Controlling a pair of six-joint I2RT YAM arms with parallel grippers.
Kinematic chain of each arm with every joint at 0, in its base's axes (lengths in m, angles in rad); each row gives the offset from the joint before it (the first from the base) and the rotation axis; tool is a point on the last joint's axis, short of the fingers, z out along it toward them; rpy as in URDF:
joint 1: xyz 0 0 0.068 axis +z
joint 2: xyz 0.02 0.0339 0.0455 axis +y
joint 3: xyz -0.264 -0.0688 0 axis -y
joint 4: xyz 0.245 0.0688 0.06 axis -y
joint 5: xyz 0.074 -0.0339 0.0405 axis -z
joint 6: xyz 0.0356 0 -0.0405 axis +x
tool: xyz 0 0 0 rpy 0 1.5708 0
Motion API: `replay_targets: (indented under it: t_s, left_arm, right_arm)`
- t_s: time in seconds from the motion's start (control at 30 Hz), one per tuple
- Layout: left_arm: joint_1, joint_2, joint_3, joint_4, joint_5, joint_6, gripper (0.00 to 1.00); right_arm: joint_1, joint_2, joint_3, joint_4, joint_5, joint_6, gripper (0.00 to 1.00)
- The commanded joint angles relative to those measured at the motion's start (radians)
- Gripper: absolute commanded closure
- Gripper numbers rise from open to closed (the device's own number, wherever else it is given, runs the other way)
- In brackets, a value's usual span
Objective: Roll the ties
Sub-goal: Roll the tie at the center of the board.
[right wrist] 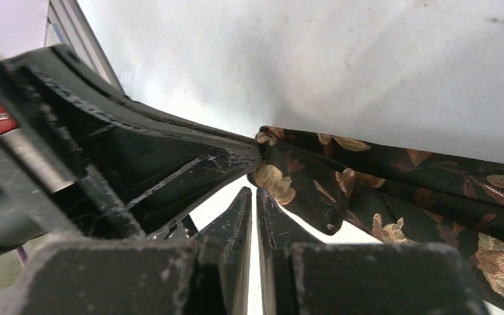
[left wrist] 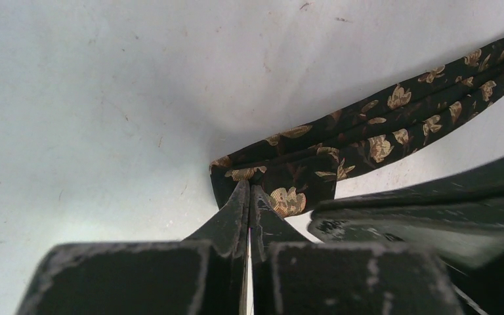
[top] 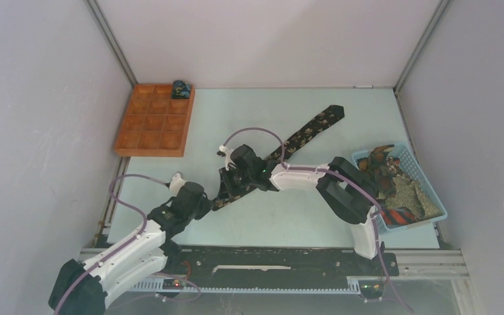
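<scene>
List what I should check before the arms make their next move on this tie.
1. Left gripper shut on the black leaf-pattern tie at its folded end: ok.
2. Right gripper gripping the tie: cannot tell; shut, tips at the fabric's edge.
3. Roll formed: not ok; only one short fold, the rest lies stretched out on the table.
4. Tie's far end apart from the blue basket: ok.
5. Orange tray has free compartments: ok; only its far right corner holds a rolled tie.
</scene>
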State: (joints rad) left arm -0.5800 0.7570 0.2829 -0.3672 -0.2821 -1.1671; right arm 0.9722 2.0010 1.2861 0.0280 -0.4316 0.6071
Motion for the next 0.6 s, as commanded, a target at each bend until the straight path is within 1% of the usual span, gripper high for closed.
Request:
replay_targets:
  t_s: [0.0,0.2,0.27,0.37,0.43,0.47,0.5,0.57]
  left_arm:
    - [0.005,-0.009,-0.002,0.017,-0.004,0.015,1.00]
    - [0.005,-0.021,0.005,0.001,0.000,0.009,1.00]
    - [0.005,-0.034,0.013,-0.017,-0.002,0.007,0.98]
    - [0.005,-0.068,0.026,-0.049,-0.002,0.008,0.88]
    - [0.005,-0.091,0.032,-0.069,-0.003,0.010,0.80]
    - [0.005,-0.102,0.035,-0.079,-0.001,0.013,0.75]
    - [0.005,-0.111,0.035,-0.086,0.002,0.015,0.67]
    - [0.005,-0.128,0.027,-0.098,0.008,0.016,0.59]
  right_arm:
    - [-0.004,0.038,0.043,0.022,-0.016,0.005,0.92]
    - [-0.016,0.073,0.043,0.018,-0.016,-0.005,0.95]
    - [-0.019,0.084,0.043,0.014,-0.015,-0.011,0.95]
    - [-0.022,0.097,0.044,0.006,-0.012,-0.019,0.96]
    - [-0.022,0.106,0.043,0.001,-0.010,-0.025,0.96]
    - [-0.023,0.110,0.044,-0.002,-0.011,-0.026,0.97]
    - [-0.025,0.114,0.043,-0.004,-0.012,-0.029,0.97]
    - [-0.026,0.118,0.043,-0.008,-0.010,-0.034,0.97]
